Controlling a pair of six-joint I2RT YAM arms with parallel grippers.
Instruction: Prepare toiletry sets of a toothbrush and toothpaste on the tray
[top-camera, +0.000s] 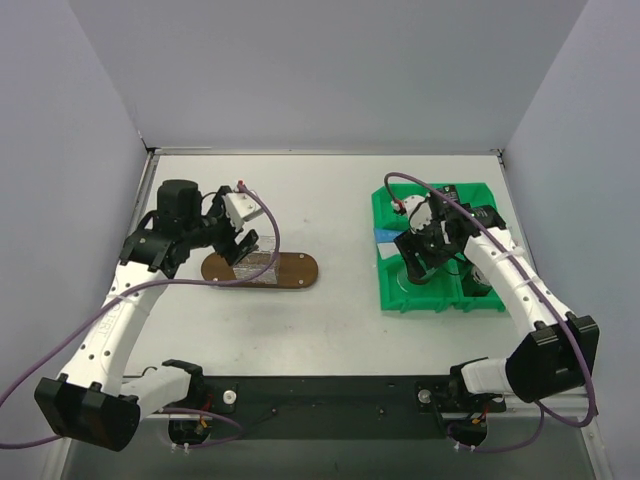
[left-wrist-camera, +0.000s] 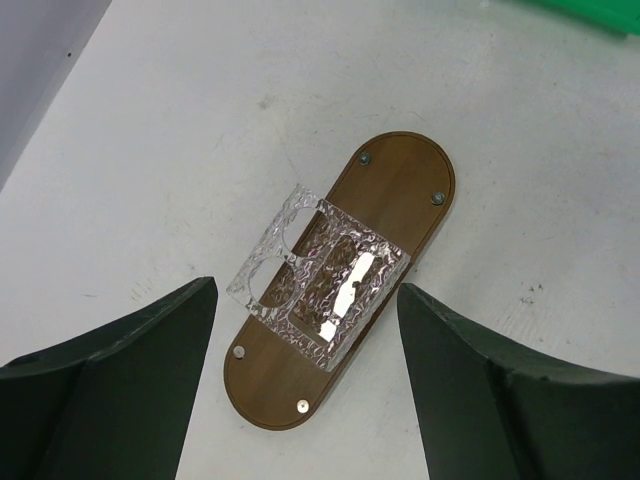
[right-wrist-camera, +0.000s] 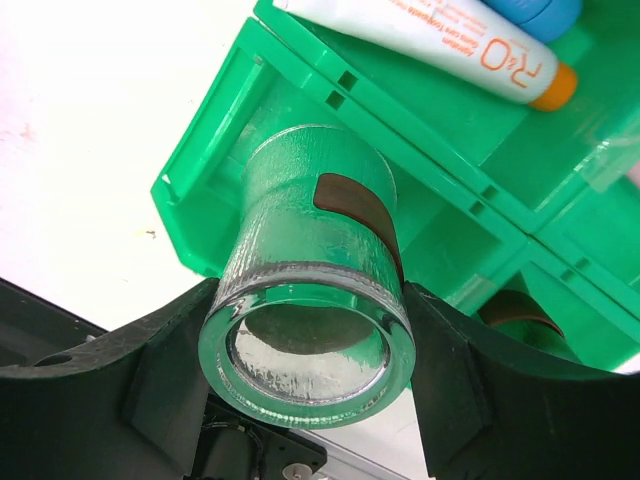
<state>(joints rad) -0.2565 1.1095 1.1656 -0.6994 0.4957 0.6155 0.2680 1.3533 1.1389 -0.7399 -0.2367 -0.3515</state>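
The toothpaste (right-wrist-camera: 430, 35) is seen in the green bin (right-wrist-camera: 230, 130), just beyond the right fingers (right-wrist-camera: 150, 370), its long axis laid across their reach; those are clamped on a clear cup (right-wrist-camera: 310, 300). The left fingers (left-wrist-camera: 130, 350) are held apart above the tray (left-wrist-camera: 400, 190).

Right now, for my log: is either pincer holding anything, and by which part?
The right pincer clamps a clear textured cup by its sides near the rim. The left pincer, open above the brown oval wooden tray, holds nothing.
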